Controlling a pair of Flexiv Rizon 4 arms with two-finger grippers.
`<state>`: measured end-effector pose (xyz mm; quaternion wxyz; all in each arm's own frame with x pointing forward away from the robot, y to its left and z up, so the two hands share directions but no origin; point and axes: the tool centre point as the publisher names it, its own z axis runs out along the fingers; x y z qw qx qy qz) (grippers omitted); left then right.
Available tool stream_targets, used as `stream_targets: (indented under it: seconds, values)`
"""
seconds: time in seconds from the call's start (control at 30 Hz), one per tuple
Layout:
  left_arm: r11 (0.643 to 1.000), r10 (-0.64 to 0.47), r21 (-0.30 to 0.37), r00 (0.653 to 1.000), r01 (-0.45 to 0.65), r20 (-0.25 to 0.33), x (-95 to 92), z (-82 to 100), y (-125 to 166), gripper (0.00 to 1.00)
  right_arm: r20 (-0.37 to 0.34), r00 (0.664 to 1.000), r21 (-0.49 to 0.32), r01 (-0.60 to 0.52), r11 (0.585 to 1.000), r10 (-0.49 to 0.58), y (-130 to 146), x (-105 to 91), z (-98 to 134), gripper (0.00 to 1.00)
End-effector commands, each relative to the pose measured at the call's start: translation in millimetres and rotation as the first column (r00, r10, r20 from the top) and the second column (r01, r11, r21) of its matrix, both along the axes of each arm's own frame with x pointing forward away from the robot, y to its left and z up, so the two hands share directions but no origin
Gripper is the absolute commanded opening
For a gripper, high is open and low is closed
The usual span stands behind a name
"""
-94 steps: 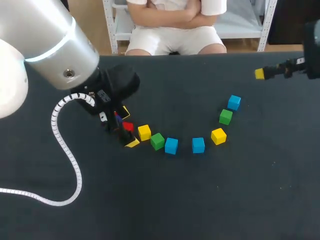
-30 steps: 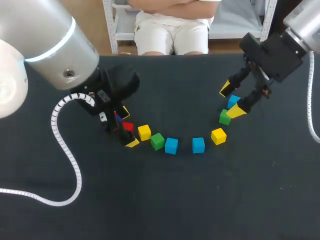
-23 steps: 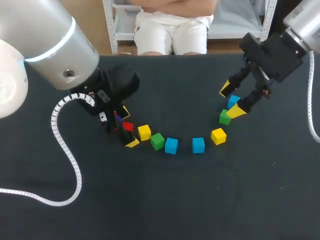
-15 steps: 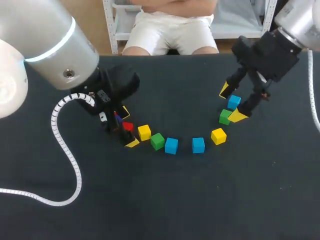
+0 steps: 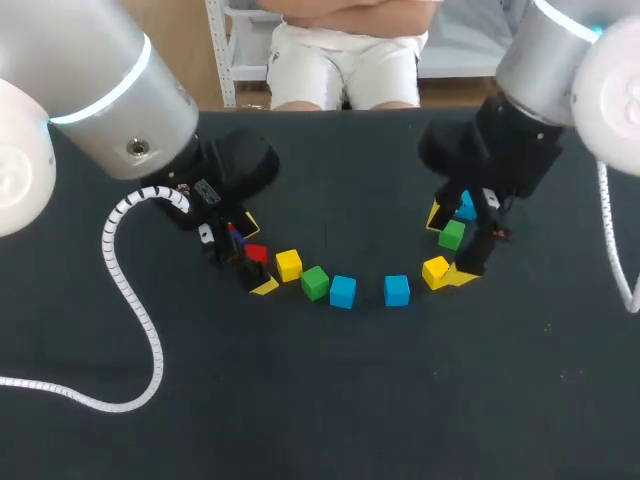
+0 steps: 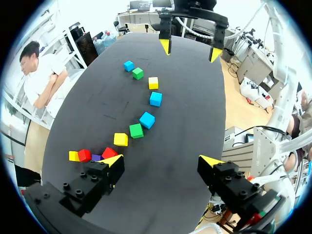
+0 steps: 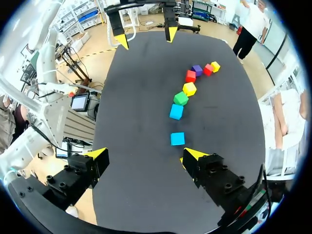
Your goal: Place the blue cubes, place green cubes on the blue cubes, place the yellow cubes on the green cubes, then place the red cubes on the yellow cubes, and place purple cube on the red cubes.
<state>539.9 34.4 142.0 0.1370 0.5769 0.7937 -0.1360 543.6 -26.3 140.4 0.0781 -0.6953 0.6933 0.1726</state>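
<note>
Head view: right gripper (image 5: pixel 448 246) spread wide, holding nothing, by the green cube (image 5: pixel 452 235); left gripper (image 5: pixel 256 255) equally wide and empty. Best to centre squarely over a blue cube (image 5: pixel 397 290) — lying mid-arc — before lowering.

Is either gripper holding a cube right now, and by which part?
Nothing is held. The left gripper and right gripper are both open, gripping nothing.

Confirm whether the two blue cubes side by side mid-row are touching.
Apart. The head view shows bare table between the blue cube nearer my left arm and the blue cube nearer my right arm.
</note>
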Motion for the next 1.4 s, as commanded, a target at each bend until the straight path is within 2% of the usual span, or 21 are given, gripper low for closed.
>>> stream_targets:
  seconds: [0.03,0.1,0.2,0.27,0.47,0.6,0.8,1.1,1.4]
  values:
    - [1.000,-0.002,0.002,1.000,0.002,-0.002,0.9,0.3,0,1.00,0.008,1.000,0.022,-0.016,1.000,0.016,1,-2.7,-4,1.00]
    - [1.000,-0.002,0.002,1.000,0.002,-0.002,0.9,0.3,0,1.00,0.002,0.999,0.052,-0.032,0.998,0.032,0,-3.8,-6,1.00]
    - [1.000,-0.002,0.002,1.000,0.002,-0.002,0.9,0.3,0,1.00,-0.009,0.994,0.160,-0.106,0.981,0.109,-3,-5.0,-13,1.00]
    - [1.000,-0.002,0.002,1.000,0.002,-0.002,0.9,0.3,0,1.00,-0.022,0.990,0.178,-0.130,0.975,0.136,-6,-4.1,-21,1.00]
    - [1.000,-0.002,0.002,1.000,0.002,-0.002,0.9,0.3,0,1.00,-0.045,0.995,0.118,-0.084,0.989,0.090,-11,-1.7,-39,1.00]
    - [1.000,-0.002,0.002,1.000,0.002,-0.002,0.9,0.3,0,1.00,-0.004,1.000,0.073,-0.029,0.997,0.029,-8,-4.4,-42,1.00]
    - [1.000,-0.002,0.002,1.000,0.002,-0.002,0.9,0.3,0,1.00,0.026,1.000,0.097,0.013,0.995,-0.016,-5,-11.8,-50,1.00]
    - [1.000,-0.002,0.002,1.000,0.002,-0.002,0.9,0.3,0,1.00,0.008,1.000,0.083,0.008,0.997,-0.009,-3,-7.3,-71,1.00]
    - [1.000,-0.002,0.002,1.000,0.002,-0.002,0.9,0.3,0,1.00,0.000,1.000,0.063,-0.018,0.998,0.018,7,-0.7,-78,1.00]
